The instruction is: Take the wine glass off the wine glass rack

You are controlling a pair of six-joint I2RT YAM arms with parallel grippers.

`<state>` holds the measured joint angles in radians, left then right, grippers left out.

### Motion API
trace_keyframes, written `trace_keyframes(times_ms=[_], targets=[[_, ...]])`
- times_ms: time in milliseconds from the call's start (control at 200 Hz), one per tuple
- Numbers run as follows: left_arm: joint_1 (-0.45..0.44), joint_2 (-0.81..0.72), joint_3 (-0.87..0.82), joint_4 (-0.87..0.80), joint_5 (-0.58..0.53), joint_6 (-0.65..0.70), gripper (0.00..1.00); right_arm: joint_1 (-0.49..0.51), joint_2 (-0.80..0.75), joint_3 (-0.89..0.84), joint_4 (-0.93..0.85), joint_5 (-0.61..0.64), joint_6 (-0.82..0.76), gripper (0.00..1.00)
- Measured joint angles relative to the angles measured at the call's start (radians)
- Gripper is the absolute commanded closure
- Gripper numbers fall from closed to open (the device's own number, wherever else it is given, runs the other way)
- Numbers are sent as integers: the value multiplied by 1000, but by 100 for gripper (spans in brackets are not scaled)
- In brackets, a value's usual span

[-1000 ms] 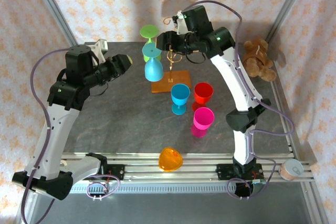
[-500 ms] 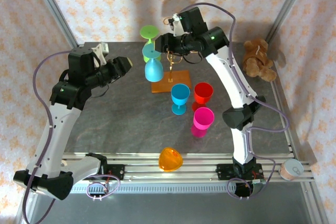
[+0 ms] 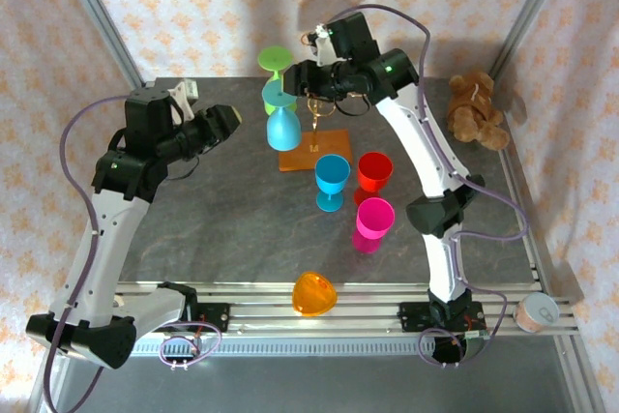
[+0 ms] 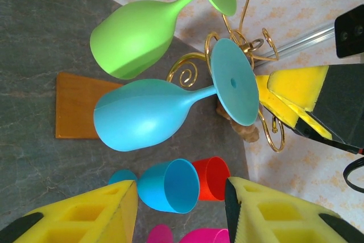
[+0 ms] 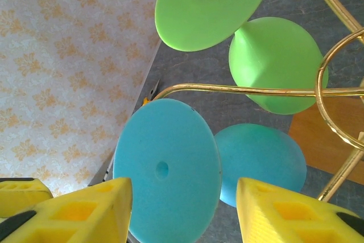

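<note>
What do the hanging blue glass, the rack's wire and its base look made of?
Blue wine glass: likely plastic, opaque and matte. Rack wire: seemingly metal, shiny gold with glints. Base: possibly wood, flat orange-brown, matte.

Gold wine glass rack [image 3: 308, 160], blue glass [image 4: 145, 115] and green glass [image 4: 133, 38] upside-down on it

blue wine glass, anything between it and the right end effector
Nothing visible: the blue wine glass, foot first, sits ahead of the open right end effector. The rack's gold wire arm runs beside the foot, with the green wine glass past it.
</note>
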<state>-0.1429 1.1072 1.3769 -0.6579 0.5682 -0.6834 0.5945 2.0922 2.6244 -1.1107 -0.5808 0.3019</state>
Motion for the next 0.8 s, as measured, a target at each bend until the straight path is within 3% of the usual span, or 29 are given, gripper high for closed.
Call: trace_keyframes(times_ms=[801], targets=[[26, -1, -11, 27, 11, -7, 55, -9, 34, 33, -23, -52, -5, 77]])
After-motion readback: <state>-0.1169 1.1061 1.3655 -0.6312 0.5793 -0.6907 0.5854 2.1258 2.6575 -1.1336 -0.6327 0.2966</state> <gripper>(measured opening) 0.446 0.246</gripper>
